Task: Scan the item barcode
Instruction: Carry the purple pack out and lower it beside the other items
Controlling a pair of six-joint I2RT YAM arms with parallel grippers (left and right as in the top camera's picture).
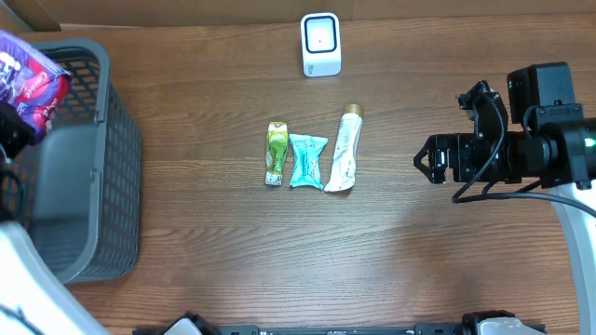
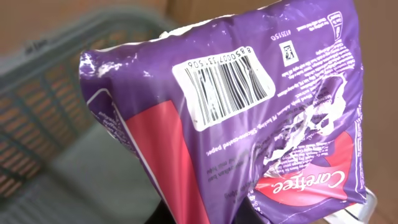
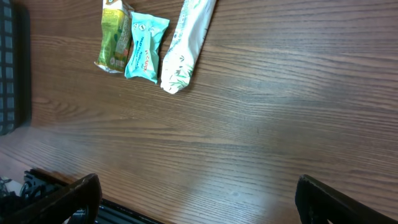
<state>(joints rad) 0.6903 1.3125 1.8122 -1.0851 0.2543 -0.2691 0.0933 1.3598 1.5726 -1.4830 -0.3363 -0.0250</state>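
A purple and red Carefree packet [image 1: 33, 79] hangs above the grey basket [image 1: 93, 186] at the far left. My left gripper [image 2: 203, 214] is shut on its lower edge. The left wrist view is filled by the packet [image 2: 249, 124], and its white barcode label [image 2: 227, 84] faces that camera. The white scanner [image 1: 320, 44] stands at the back centre of the table, far from the packet. My right gripper [image 1: 421, 161] hovers open over bare wood at the right, with nothing between its fingers [image 3: 74, 193].
Three items lie side by side mid-table: a green packet [image 1: 276, 154], a teal packet [image 1: 306, 160] and a white tube [image 1: 343, 149]. The right wrist view shows them too, the white tube [image 3: 186, 43] nearest. The basket's wall [image 2: 37, 106] is behind the held packet.
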